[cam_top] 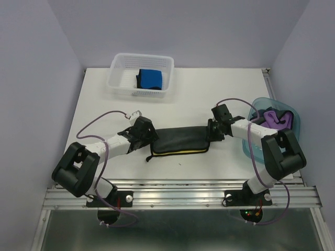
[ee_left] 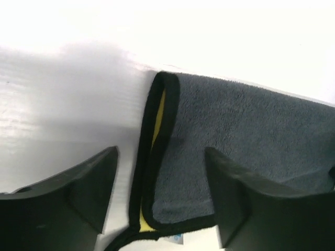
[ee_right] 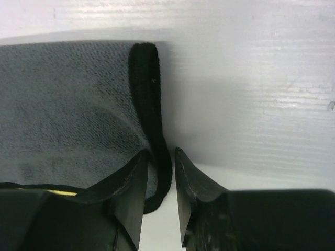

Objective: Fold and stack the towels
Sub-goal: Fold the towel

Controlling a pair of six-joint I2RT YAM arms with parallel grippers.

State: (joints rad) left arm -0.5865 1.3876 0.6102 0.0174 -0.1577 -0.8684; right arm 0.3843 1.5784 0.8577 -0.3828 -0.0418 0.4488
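Note:
A dark navy-grey towel with a black hem lies folded in a long strip at the table's middle, its yellow inner side showing along the front edge. My left gripper is open over the strip's left end; in the left wrist view its fingers stand wide to either side of the towel's corner. My right gripper is at the right end. Its jaws stand narrowly open, the black hem running into the gap beside the left finger. A bright blue towel lies folded in the basket. Purple and black towels fill the tub.
The white mesh basket stands at the back left of the table. A translucent blue tub sits at the right edge, just behind my right arm. The metal rail with both arm bases runs along the near edge.

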